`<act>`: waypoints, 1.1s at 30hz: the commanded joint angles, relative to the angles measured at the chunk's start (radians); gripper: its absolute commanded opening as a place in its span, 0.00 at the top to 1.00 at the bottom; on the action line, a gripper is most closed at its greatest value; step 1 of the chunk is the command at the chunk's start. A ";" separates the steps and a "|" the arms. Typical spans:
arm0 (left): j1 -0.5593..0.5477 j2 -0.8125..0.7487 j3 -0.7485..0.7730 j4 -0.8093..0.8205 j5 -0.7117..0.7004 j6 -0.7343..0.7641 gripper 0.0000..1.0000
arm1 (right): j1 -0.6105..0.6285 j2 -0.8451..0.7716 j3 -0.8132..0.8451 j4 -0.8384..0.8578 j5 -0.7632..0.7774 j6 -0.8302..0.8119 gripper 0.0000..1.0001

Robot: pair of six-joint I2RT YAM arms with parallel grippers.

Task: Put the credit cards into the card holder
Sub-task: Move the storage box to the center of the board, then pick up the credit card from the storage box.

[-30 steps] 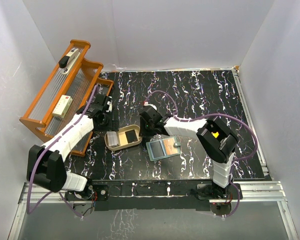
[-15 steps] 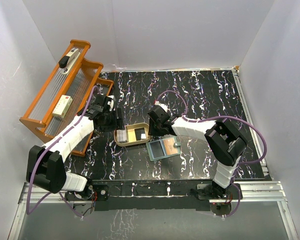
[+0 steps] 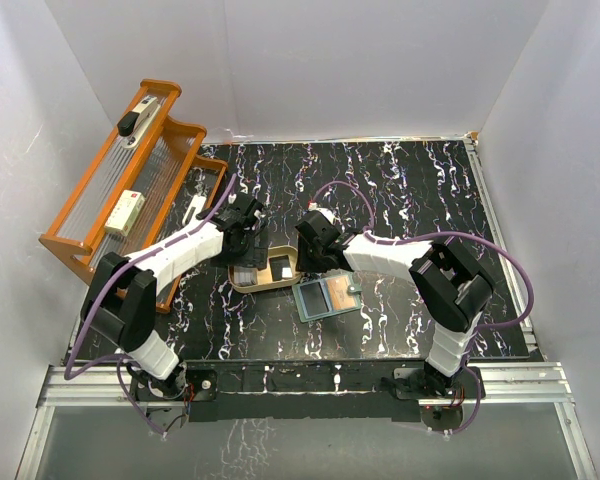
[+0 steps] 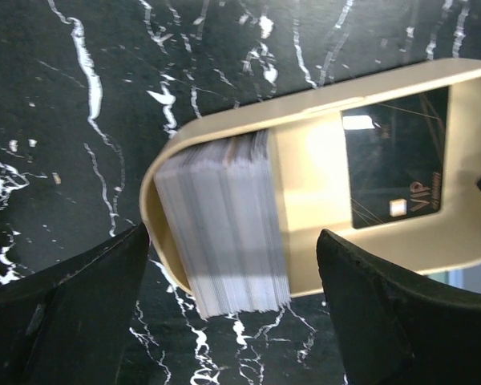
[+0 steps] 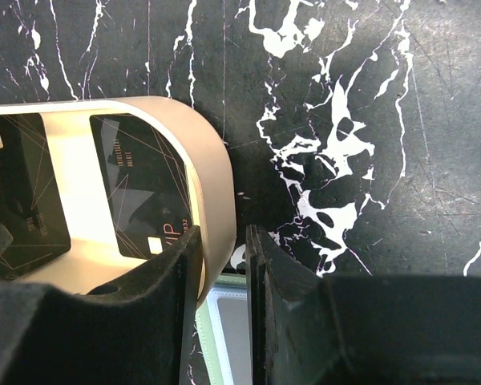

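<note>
Credit cards (image 4: 224,224): one stack, two black; left jaws wide, right jaws pinching dish (image 5: 211,180).

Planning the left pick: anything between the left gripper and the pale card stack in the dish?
Nothing above it: the open left gripper straddles the pale card stack. Only the end wall of the dish lies between one finger and the stack.

Top external camera: sitting high behind the arm bases (image 3: 425,385), looking down and forward, taking in the whole marbled table (image 3: 410,190) from afar. Left wrist camera: pointing straight down, hovering close over one rounded end of the tan dish (image 4: 305,168). Right wrist camera: pointing down at a slant, equally close over the opposite end. All views sharing the dish; both wrist views catching a black VIP-marked card (image 4: 393,160) inside.
</note>
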 commanded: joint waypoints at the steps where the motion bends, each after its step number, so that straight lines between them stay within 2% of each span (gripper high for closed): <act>1: 0.003 0.006 0.031 -0.069 -0.112 -0.002 0.15 | -0.001 -0.020 0.003 0.042 -0.009 -0.019 0.74; 7: 0.002 -0.008 0.001 -0.052 -0.166 0.001 0.15 | -0.001 -0.017 -0.006 0.055 -0.013 -0.022 0.75; 14: 0.003 -0.002 -0.039 0.063 -0.058 0.005 0.15 | -0.001 -0.015 0.002 0.055 -0.018 -0.025 0.75; 25: 0.004 0.003 -0.028 0.012 -0.177 0.004 0.18 | -0.001 -0.037 -0.020 0.056 -0.001 -0.021 0.76; 33: 0.009 0.017 0.036 -0.054 -0.243 0.022 0.29 | -0.001 -0.045 -0.033 0.060 0.008 -0.018 0.76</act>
